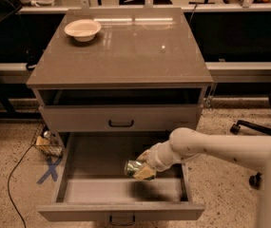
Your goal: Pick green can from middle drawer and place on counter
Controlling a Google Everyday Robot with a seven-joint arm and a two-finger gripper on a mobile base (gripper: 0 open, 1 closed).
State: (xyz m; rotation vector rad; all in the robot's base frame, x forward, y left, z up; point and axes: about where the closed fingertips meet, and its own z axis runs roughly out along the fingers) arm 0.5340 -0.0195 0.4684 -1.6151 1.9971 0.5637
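Observation:
The middle drawer (97,190) is pulled wide open below the counter (140,51). The green can (133,167) lies on its side in my gripper (143,170), held a little above the drawer's pale floor at its right half, with a dark shadow beneath it. My gripper is shut on the can, and my pale arm (211,146) reaches in from the right over the drawer's right wall. The far end of the can is hidden by the fingers.
A beige bowl (82,29) sits at the counter's back left corner. The shallower drawer front with a black handle (120,123) is closed above the open drawer. A chair base (249,127) stands to the right; small clutter (47,144) and blue tape (49,170) lie on the floor at left.

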